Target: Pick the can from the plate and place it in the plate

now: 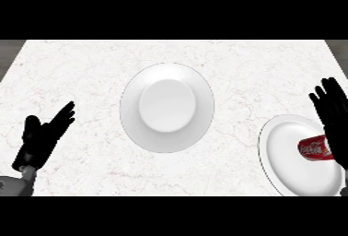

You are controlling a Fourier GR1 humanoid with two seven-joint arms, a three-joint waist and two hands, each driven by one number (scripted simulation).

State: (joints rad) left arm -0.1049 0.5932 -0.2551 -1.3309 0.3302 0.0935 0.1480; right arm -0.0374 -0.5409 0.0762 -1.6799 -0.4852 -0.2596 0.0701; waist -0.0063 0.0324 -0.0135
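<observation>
A red soda can [314,148] stands upright on a white plate [292,170] at the right edge of the head view. My right hand [333,115] hovers over the can's right side, fingers straight and pointing away from me, hiding part of the can. A second white plate [167,107] with nothing on it sits in the middle of the counter. My left hand [42,134] rests open at the lower left, fingers up.
The counter top [81,69] is white marble, with a grey floor strip showing past its far left and far right corners.
</observation>
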